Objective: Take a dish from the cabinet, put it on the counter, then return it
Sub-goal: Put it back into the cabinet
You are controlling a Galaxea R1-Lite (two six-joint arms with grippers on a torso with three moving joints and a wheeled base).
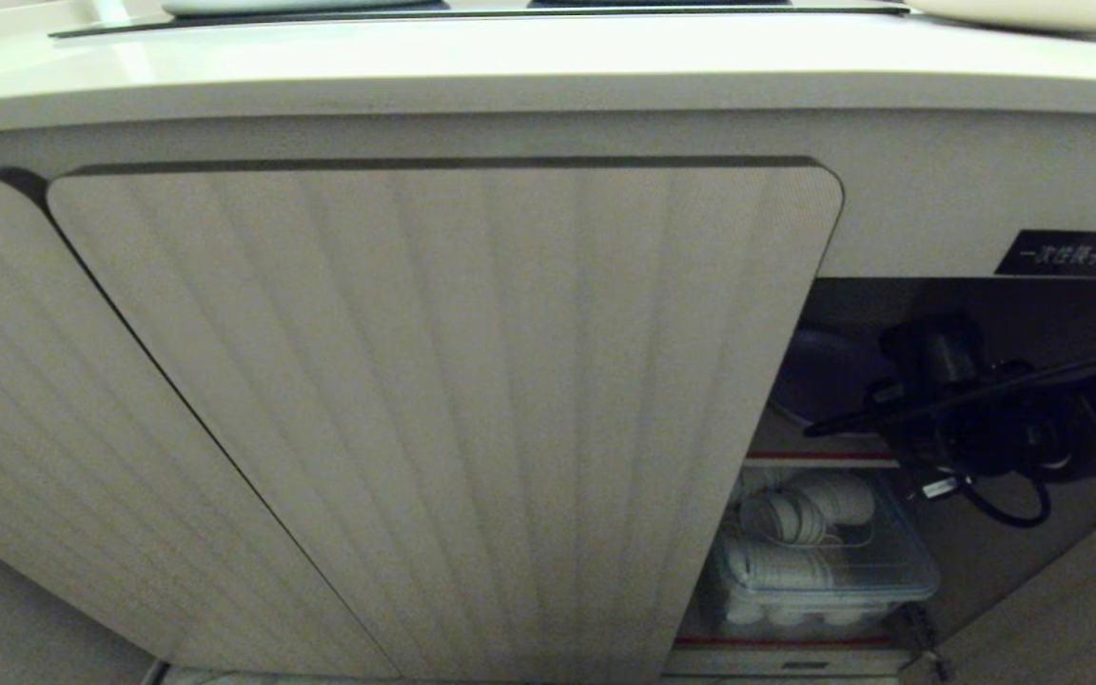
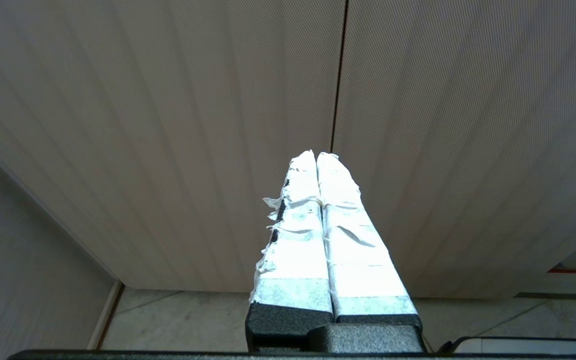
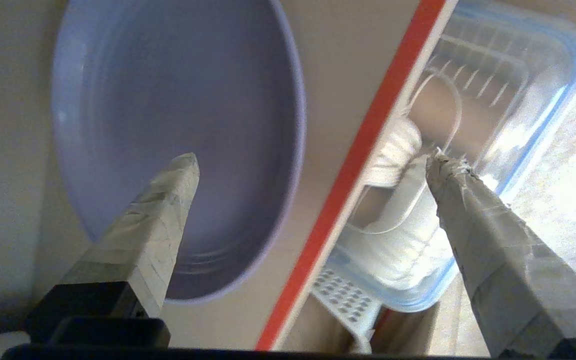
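The lavender dish (image 3: 168, 100) lies flat on the cabinet's inner shelf (image 3: 368, 145), whose front edge is red. Only a dim sliver of the dish (image 1: 819, 376) shows past the closed ribbed door (image 1: 472, 400) of the cabinet. My right arm (image 1: 995, 419) reaches into the opening. My right gripper (image 3: 313, 160) is open wide and holds nothing; one finger hangs over the dish and the other over the container below. My left gripper (image 2: 316, 155) is shut and empty, facing closed ribbed doors. The counter (image 1: 510, 67) runs above.
A clear lidded container (image 1: 824, 561) with white stacked items sits on the lower shelf under the dish, and the same container (image 3: 493, 125) fills the space past my right fingers. A black label (image 1: 1062, 253) sits above the opening. Tiled floor (image 2: 193, 320) lies below the doors.
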